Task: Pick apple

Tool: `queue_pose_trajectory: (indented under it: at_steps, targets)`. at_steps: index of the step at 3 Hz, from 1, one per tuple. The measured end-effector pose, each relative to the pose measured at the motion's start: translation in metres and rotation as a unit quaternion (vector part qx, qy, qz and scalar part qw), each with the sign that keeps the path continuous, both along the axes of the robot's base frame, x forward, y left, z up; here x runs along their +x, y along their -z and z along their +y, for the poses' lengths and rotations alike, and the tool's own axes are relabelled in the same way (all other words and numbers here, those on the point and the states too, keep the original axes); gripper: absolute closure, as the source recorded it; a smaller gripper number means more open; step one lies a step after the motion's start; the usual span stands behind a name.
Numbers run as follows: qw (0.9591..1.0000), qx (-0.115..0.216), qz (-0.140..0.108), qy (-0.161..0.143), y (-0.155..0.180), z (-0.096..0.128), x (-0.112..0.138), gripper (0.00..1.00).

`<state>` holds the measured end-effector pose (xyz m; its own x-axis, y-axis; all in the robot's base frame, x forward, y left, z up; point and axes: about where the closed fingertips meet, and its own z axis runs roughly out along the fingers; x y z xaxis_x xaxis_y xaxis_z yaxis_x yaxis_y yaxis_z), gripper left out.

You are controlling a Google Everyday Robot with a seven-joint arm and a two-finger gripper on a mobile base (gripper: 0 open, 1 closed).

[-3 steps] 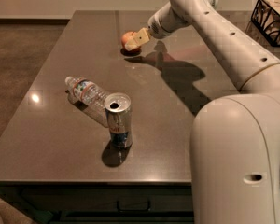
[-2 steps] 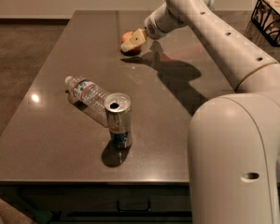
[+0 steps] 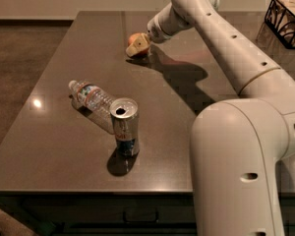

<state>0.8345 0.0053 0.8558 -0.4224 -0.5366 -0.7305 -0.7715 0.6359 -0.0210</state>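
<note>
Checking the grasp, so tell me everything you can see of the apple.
The apple is small, round and red-orange with smooth skin. It is at the far side of the dark table, beyond the can and bottle. The gripper is against it, its pale end covering the lower front; whether it rests on the tabletop is unclear.

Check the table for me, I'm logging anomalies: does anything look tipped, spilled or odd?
Only the water bottle lies on its side beside the upright can; no spill shows. The tool is at the apple, farther back.
</note>
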Motion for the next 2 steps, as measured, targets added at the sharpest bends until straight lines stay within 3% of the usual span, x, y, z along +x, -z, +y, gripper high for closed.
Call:
queue_pose_trajectory:
  at_steps: [2]
  targets:
    - [0.9997, 0.011, 0.002, -0.020, -0.0053, 0.0006, -0.0064, 0.69]
